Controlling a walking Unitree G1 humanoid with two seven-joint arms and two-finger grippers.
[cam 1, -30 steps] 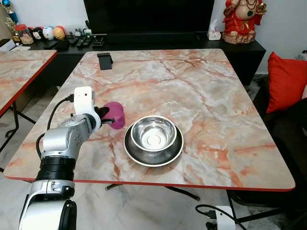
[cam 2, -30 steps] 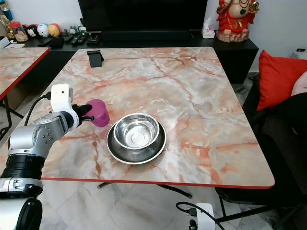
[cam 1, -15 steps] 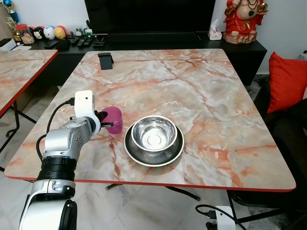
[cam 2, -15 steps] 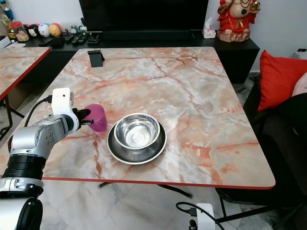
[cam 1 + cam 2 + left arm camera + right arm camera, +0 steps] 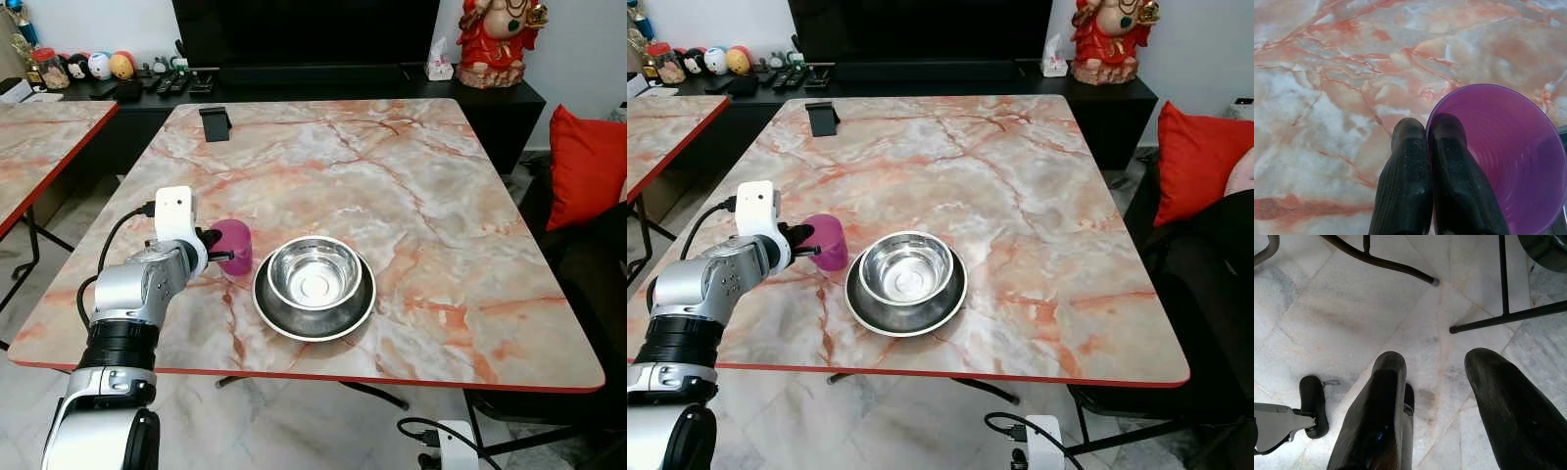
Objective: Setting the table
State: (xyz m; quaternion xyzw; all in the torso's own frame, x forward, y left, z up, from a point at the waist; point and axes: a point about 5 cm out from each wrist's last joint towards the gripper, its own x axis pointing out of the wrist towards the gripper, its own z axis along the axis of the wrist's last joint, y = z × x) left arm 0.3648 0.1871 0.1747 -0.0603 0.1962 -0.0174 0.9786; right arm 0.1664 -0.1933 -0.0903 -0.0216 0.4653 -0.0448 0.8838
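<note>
Purple plastic cup sits at the near left part of a marble-patterned table, just left of a steel bowl that rests on a dark round plate. Seen from the left eye, the left gripper pinches the cup's near rim. A second ago the cup was slightly tilted and a little higher; it now stands upright, base apparently on the tabletop, close beside the plate. That suggests the placing step is nearly done and release comes next.

From the right eye, the same layout: cup, bowl and plate are grouped near the front edge, with a small black stand well apart at the far side.

From the left wrist, two black fingers are closed on the cup's wall, one inside, one outside.

From the right wrist, the right gripper hangs idle over floor tiles, its fingers spread apart and holding nothing.
</note>
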